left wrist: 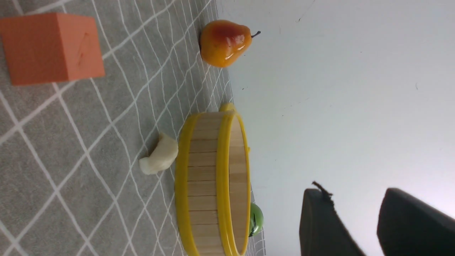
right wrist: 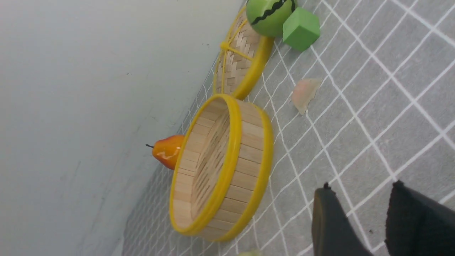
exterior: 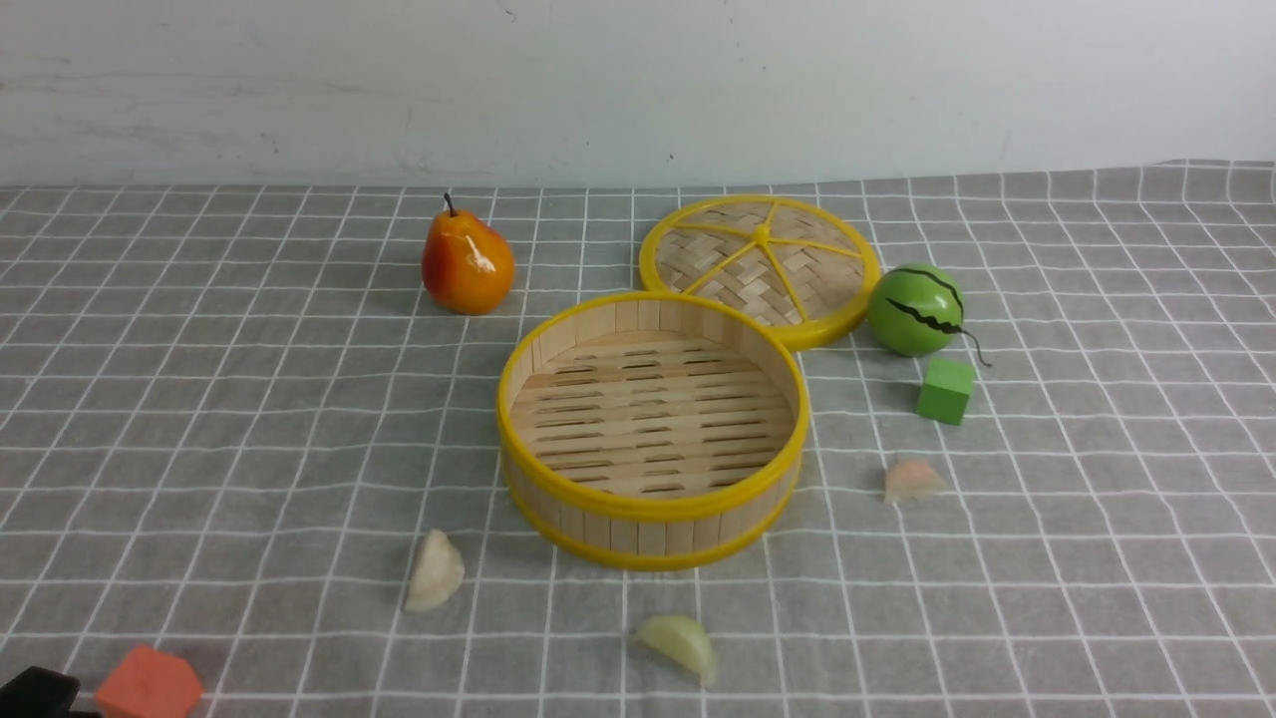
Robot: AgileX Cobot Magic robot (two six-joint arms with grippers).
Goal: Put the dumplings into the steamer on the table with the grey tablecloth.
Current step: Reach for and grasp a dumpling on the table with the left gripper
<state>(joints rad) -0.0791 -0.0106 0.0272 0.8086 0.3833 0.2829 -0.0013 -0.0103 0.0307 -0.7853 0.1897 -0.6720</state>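
Note:
The steamer (exterior: 651,427) stands empty mid-table on the grey tablecloth (exterior: 199,419). The whitish dumpling (exterior: 435,570) lies at its front left, the yellow-green dumpling (exterior: 680,644) in front of it, the pink-orange dumpling (exterior: 911,481) to its right. The left wrist view shows the whitish dumpling (left wrist: 159,159) beside the steamer (left wrist: 213,183). The right wrist view shows the pink-orange dumpling (right wrist: 305,94) and the steamer (right wrist: 222,167). My left gripper (left wrist: 355,202) is open and empty, its tip at the front view's bottom-left corner (exterior: 35,690). My right gripper (right wrist: 359,193) is open and empty above the cloth.
The woven lid (exterior: 760,264) lies behind the steamer. A pear (exterior: 466,261) stands back left. A green watermelon ball (exterior: 915,309) and a green cube (exterior: 945,390) sit right of the lid. An orange-red block (exterior: 150,684) sits at the front left.

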